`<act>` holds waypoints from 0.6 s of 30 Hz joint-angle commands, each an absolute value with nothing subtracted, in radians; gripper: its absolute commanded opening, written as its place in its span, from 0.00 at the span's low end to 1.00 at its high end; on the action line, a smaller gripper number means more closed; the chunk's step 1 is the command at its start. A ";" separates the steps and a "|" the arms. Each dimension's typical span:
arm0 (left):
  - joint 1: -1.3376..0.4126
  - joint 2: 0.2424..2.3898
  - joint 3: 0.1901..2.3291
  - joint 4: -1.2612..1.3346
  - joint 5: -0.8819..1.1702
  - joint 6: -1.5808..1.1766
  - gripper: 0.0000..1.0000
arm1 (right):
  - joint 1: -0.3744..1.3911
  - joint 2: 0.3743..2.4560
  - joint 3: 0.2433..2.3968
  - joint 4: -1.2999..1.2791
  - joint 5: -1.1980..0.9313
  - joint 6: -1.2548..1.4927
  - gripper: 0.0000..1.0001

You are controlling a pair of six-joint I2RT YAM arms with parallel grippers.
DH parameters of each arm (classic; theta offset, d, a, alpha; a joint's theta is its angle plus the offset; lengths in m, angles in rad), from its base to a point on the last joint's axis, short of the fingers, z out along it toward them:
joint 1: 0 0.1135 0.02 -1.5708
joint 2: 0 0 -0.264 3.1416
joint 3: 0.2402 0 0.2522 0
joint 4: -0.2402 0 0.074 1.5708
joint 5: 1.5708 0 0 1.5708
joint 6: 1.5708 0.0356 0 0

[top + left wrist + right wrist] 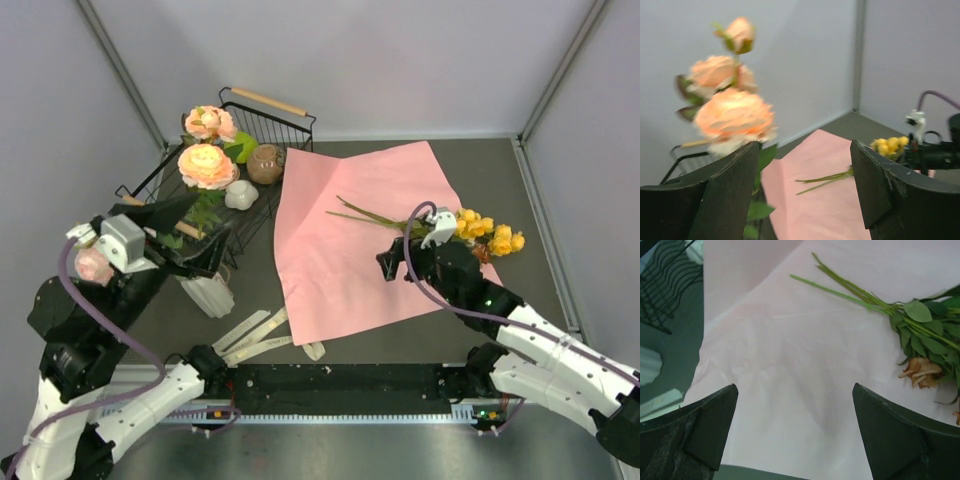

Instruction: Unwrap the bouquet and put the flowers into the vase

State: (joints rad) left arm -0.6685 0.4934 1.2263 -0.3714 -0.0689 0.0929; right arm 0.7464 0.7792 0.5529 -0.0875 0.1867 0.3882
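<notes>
Gaping wide, the left claw (805, 147) is shown with peach roses (734, 116) just beyond one finger, white vase (210, 293) close beside. The right claw (795, 387), equally wide, is held over pink paper (790, 340), stems (850, 290) ahead.

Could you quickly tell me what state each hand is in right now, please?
Left hand: open, holding nothing.
Right hand: open, holding nothing, over the flat pink wrapping paper.
</notes>
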 commanded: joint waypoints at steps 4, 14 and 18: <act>-0.667 0.689 1.321 -0.328 0.422 -0.076 0.78 | 0.750 0.796 0.617 -0.192 0.566 0.768 0.99; -0.669 0.857 1.209 -0.199 0.675 -0.282 0.78 | 0.471 1.133 0.753 -0.169 0.336 1.199 0.96; -0.669 0.877 1.198 -0.232 0.710 -0.273 0.79 | 0.433 1.299 0.839 -0.143 0.255 1.298 0.99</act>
State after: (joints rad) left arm -0.6685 0.8803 1.2118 -0.2699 0.6216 -0.2367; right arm 0.4622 1.1805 0.7517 -0.1791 0.3714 1.1194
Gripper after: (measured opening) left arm 0.784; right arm 0.986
